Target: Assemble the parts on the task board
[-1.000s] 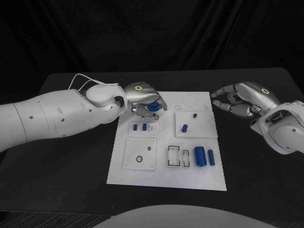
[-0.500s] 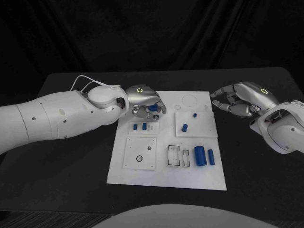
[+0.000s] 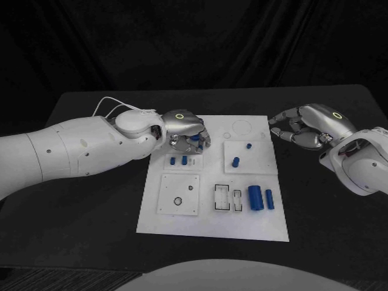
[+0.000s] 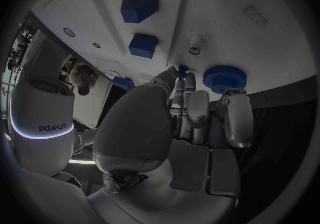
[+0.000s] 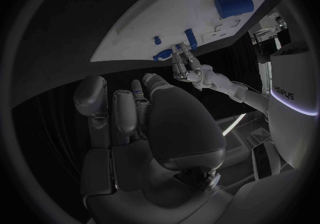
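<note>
L hand [image 3: 184, 130] has shifted slightly over the far-left corner of the task board [image 3: 213, 230] vs 1 s ago; blue gear-like part [image 4: 224, 78] now sits on the board just beyond its fingertips [image 4: 181, 70], fingers slightly more closed, a small blue part between their tips. R hand [image 3: 310, 127] hangs off the board's right edge, unchanged, fingers curled in on nothing. Suggests gear is placed; remaining blue parts nearer the robot not yet seated.

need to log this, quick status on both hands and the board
Left hand down over task board far-left corner, at a blue round part; grip unclear. Right hand curled, empty, off board. Nothing in the way.
</note>
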